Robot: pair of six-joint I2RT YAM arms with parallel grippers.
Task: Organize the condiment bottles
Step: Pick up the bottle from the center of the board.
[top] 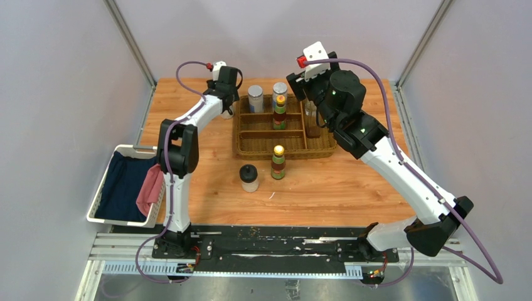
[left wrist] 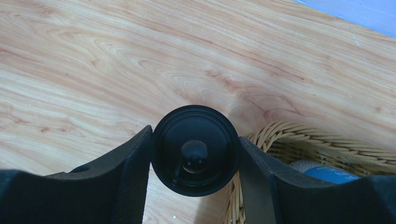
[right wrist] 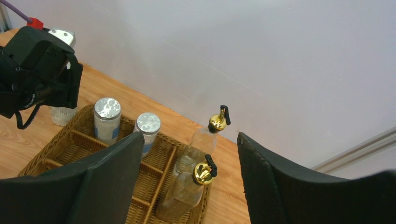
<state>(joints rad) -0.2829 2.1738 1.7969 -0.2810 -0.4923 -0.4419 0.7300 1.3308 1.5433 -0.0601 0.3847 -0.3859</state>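
Tabletop: jar beside wicker tray

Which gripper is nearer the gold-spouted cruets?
Right. The right gripper hovers open above the cruets in the wicker tray; the left gripper is outside its left edge, fingers on a black-lidded jar.

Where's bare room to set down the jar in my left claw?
Free: the wicker tray's near row, ahead of its sauce bottle; the table between the loose sauce bottle and the right arm. Crowded: tray's back row with two shakers, and the cruets' side under the right claw.
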